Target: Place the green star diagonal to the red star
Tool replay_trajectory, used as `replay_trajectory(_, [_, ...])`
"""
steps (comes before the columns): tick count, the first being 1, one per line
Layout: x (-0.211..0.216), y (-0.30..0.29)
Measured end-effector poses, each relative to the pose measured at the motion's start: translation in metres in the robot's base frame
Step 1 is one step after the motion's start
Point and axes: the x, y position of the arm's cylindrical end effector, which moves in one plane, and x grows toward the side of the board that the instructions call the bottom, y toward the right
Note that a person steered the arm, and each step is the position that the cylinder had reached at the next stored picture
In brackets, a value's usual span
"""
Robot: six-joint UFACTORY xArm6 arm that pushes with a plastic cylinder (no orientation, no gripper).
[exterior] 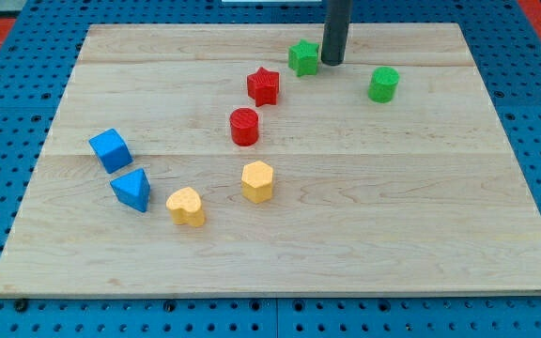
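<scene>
The green star (302,57) sits near the view's top, up and to the right of the red star (263,85). A small gap separates the two stars. My tip (332,62) is on the board just right of the green star, touching it or nearly so. The dark rod rises from there out of the view's top.
A green cylinder (383,84) lies right of my tip. A red cylinder (244,126) is below the red star. A yellow hexagon (257,181), a yellow heart (187,207), a blue cube (110,149) and a blue triangle (131,190) lie lower left. The wooden board (440,235) rests on blue pegboard.
</scene>
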Motion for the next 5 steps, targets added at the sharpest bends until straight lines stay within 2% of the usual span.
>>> replay_trajectory(1, [0.000, -0.093])
replay_trajectory(2, [-0.013, -0.147])
replay_trajectory(3, [0.003, -0.107])
replay_trajectory(5, [0.053, -0.140])
